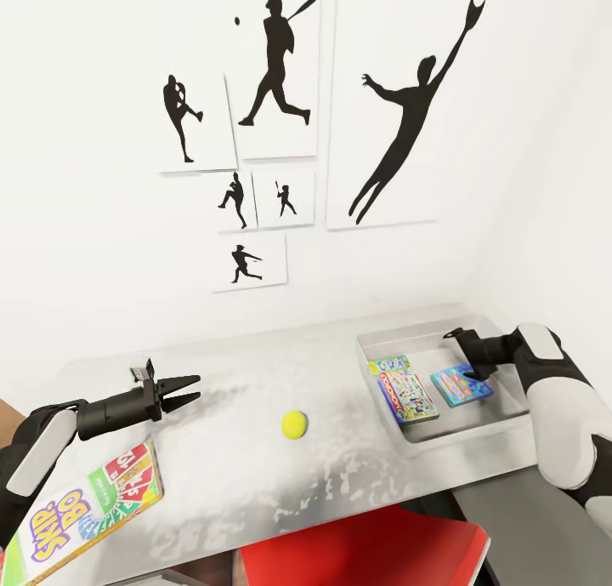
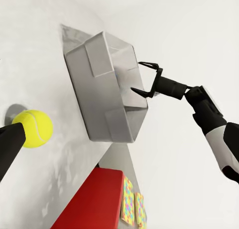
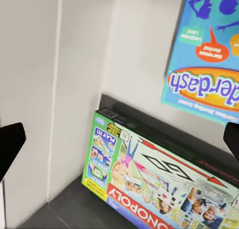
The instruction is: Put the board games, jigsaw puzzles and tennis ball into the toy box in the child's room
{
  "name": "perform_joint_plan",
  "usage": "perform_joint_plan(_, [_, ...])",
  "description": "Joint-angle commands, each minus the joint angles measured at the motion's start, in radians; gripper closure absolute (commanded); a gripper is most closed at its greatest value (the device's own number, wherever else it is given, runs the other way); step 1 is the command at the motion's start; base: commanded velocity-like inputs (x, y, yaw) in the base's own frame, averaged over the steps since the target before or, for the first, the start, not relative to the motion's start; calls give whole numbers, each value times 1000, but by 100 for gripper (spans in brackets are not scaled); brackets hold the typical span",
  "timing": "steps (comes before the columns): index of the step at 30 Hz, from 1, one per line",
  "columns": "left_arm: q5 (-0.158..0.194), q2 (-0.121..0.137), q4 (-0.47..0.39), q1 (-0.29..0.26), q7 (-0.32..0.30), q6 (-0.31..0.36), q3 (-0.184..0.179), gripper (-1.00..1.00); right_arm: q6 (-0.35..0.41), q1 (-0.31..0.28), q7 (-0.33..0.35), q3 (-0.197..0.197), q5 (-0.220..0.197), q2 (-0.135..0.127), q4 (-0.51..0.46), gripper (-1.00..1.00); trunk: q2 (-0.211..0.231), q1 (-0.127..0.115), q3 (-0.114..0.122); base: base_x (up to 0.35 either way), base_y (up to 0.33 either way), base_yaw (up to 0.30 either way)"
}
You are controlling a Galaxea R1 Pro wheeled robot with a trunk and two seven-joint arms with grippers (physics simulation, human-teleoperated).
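Observation:
The tennis ball (image 1: 295, 424) lies alone mid-table (image 1: 255, 356). My left gripper (image 1: 196, 387) hovers open and empty to its left; in the left wrist view the ball (image 2: 34, 128) sits just beside one of its fingers (image 2: 7, 144). A yellow-green-red board game (image 1: 85, 505) lies at the table's front left corner. The toy box (image 1: 442, 437) at the right holds a green-edged board game (image 1: 406, 388) and a light blue one (image 1: 461, 385). My right gripper (image 1: 464, 353) hangs open above them, empty. Two jigsaw puzzles (image 2: 132, 201) lie flat beyond a red seat.
A red chair seat (image 1: 365, 552) pokes out under the table's front edge. A lower dark grey top (image 1: 531, 518) adjoins at the right. Black baseball silhouettes (image 1: 276, 67) hang on the white wall behind. The toy box (image 2: 107, 89) stands by the far right corner.

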Motion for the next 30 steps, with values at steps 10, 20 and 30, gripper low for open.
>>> perform_joint_plan(10, [2, 2, 0, -1, -2, 3, -2, -100, 101, 2, 40, -5, -11, 1, -21, -100, -2, 1, 1, 0, 0, 0])
perform_joint_plan(20, [1, 2, 0, -1, -2, 4, -2, -100, 258, 70, 351, 7, -10, 16, -287, -100, -2, 1, 16, 0, 0, 0])
perform_joint_plan(30, [0, 2, 0, -1, -2, 3, -3, -100, 276, 205, 506, 12, -11, 20, -522, -100, -2, 1, 32, 0, 0, 0])
